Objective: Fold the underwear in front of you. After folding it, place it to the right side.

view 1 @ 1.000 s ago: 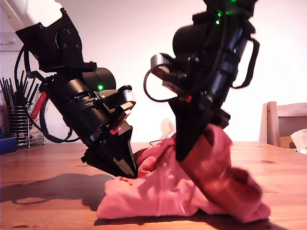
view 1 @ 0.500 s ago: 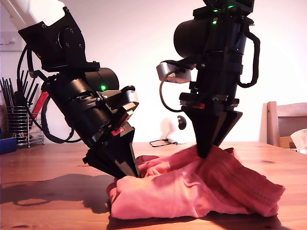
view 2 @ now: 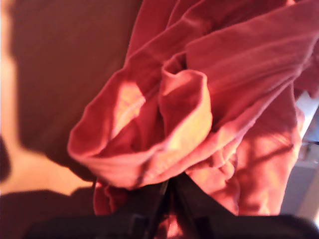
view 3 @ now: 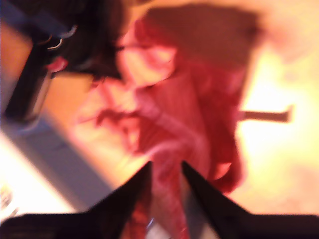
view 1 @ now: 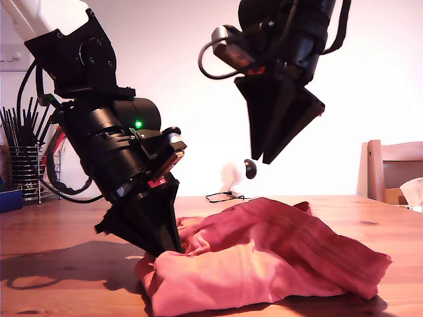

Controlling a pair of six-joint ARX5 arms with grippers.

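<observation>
My first hand (view 1: 160,249) slants down steeply, fingers pinched together on the underwear (view 1: 264,261) at its bunched edge. The underwear lies crumpled on the table (view 1: 59,228). My second hand (view 1: 268,157) hangs tilted well above it, fingers slightly apart, holding nothing.

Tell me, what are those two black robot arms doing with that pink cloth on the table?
They are folding a pair of underwear on a wooden table. My first tool is down low at the exterior view's left, pinching an edge of the fabric. My second tool hangs in the air above the pile, holding nothing, with a small gap between its tips. The underwear lies bunched and rumpled, not neatly folded yet, and it has not been set aside.
</observation>
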